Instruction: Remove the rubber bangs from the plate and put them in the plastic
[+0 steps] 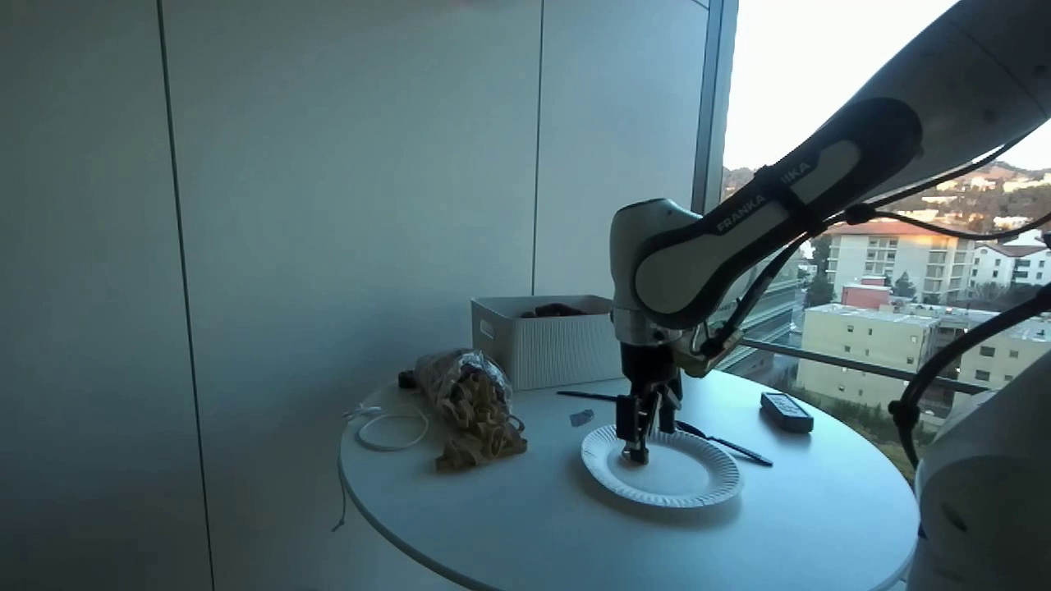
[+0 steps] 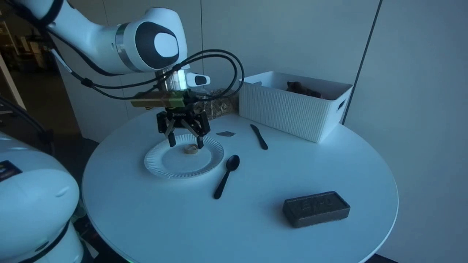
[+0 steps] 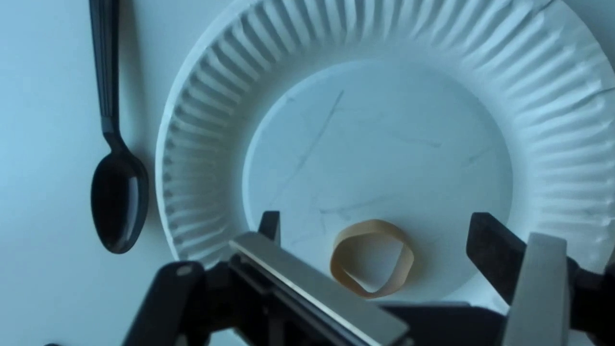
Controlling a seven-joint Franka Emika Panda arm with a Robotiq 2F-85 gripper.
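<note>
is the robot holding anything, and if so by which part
Nothing is held. The jaws stand open, and the rubber band lies on the plate, seen between them in the wrist view.

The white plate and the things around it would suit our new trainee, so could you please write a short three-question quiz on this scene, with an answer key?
1. True or false: the gripper stands open over the white plate.
2. Where does the black spoon lie relative to the white plate? A) on top of it; B) beside it; C) beneath it.
3. Fill in the blank: in the wrist view, a tan, ring-shaped ______ lies on the white plate.

Key:
1. True; its jaws stand well apart.
2. B; a narrow strip of table shows between the two in the wrist view.
3. rubber band
</note>
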